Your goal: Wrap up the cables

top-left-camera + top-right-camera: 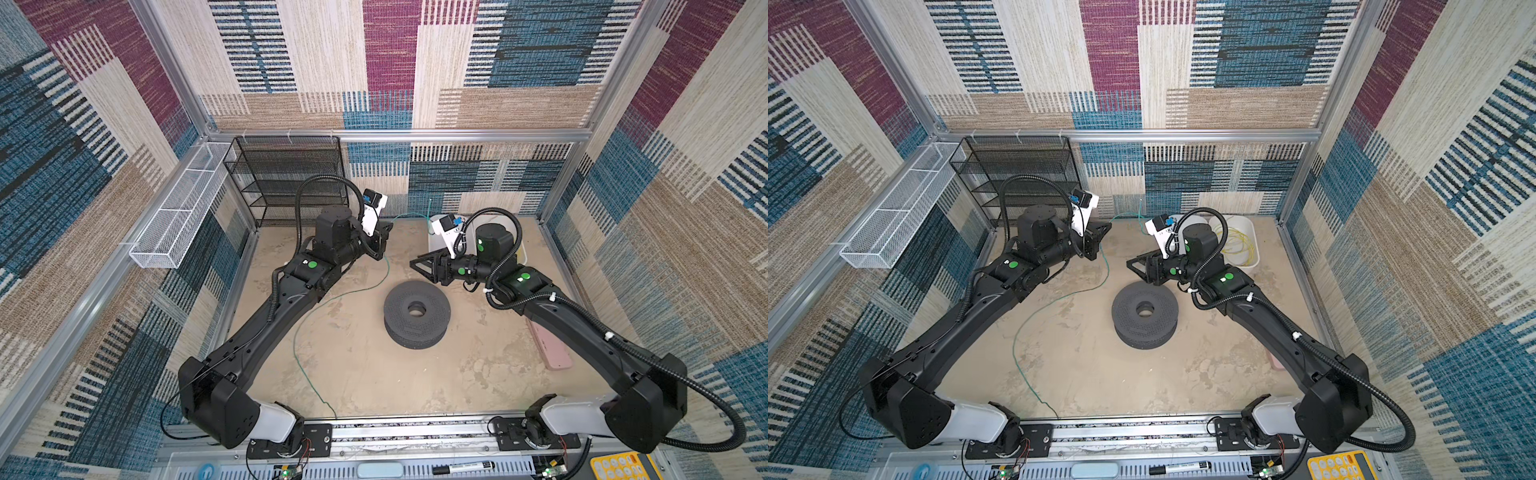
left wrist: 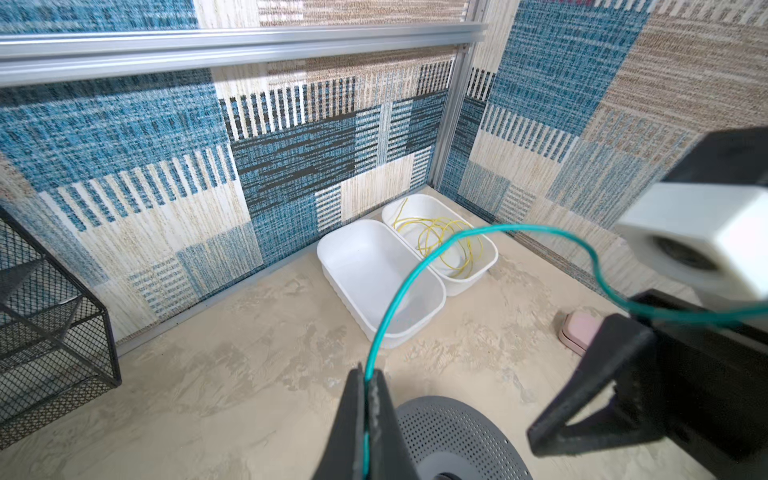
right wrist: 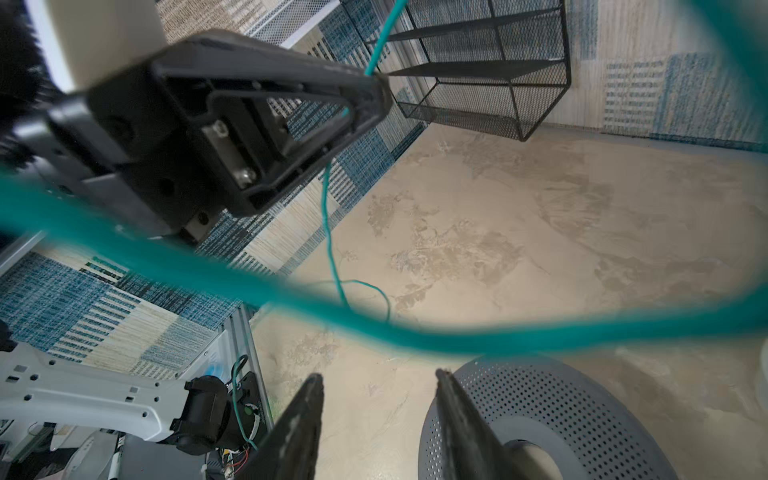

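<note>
A thin teal-green cable (image 1: 296,332) (image 1: 1014,345) curves over the sandy floor from the front rail up to my left gripper (image 1: 388,230) (image 1: 1106,228). That gripper is shut on it, the wire pinched between the fingers (image 2: 368,372). From there the cable (image 2: 399,286) arcs towards my right arm and passes blurred close across the right wrist view (image 3: 249,286). My right gripper (image 1: 419,271) (image 3: 379,374) is open with nothing between its fingers, well above a dark grey perforated spool (image 1: 417,318) (image 3: 561,415). A yellow cable (image 1: 1237,245) (image 2: 440,232) lies coiled in a white bin.
Two white bins (image 2: 374,266) stand side by side at the back right corner. A black mesh shelf (image 1: 286,178) fills the back left, with a white mesh basket (image 1: 174,220) on the left wall. A pink object (image 1: 552,349) lies under the right arm.
</note>
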Robot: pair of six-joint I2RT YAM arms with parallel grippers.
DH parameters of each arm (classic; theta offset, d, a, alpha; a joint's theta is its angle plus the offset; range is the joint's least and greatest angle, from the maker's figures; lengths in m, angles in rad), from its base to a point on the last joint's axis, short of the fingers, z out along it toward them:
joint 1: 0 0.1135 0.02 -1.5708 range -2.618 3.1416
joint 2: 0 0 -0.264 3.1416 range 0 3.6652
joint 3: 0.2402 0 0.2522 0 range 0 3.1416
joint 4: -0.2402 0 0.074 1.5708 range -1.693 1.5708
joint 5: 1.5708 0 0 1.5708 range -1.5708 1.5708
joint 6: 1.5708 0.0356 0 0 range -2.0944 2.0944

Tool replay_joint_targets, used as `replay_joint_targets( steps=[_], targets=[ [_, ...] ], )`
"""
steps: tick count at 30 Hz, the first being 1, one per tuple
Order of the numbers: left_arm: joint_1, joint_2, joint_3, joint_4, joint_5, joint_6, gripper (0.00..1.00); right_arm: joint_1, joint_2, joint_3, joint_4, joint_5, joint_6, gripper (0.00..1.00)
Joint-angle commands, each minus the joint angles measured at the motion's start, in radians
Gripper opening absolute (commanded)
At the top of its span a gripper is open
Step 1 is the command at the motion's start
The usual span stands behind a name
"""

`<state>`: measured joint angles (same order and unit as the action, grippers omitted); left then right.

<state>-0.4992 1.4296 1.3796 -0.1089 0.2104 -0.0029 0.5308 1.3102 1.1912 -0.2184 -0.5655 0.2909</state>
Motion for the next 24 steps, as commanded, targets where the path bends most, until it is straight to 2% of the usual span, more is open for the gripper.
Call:
replay_joint_targets(
  steps=[1, 7, 9, 12, 17, 21, 24],
  targets=[
    [0.001, -0.012, -0.044, 0.116, -0.062, -0.012, 0.00, 0.001, -0.059, -0.002, 0.015, 0.013, 0.019, 0.51],
    [0.001, -0.043, -0.138, 0.274, -0.131, -0.013, 0.00, -0.014, -0.163, -0.031, 0.000, 0.098, 0.120, 0.49],
    [-0.001, -0.056, -0.181, 0.349, -0.161, -0.013, 0.00, -0.039, -0.200, -0.038, -0.005, 0.153, 0.223, 0.48],
    [-0.001, -0.058, -0.218, 0.441, -0.203, -0.008, 0.00, -0.066, -0.270, -0.122, 0.095, 0.179, 0.449, 0.58],
    [-0.002, -0.039, -0.270, 0.622, -0.216, -0.012, 0.00, -0.074, -0.291, -0.333, 0.500, 0.133, 0.872, 0.73],
    [-0.007, -0.035, -0.300, 0.711, -0.213, -0.027, 0.00, -0.075, -0.175, -0.367, 0.787, 0.064, 1.083, 0.82],
    [-0.012, -0.031, -0.349, 0.842, -0.217, -0.027, 0.00, -0.060, -0.092, -0.366, 0.991, 0.059, 1.219, 0.84]
  ],
)
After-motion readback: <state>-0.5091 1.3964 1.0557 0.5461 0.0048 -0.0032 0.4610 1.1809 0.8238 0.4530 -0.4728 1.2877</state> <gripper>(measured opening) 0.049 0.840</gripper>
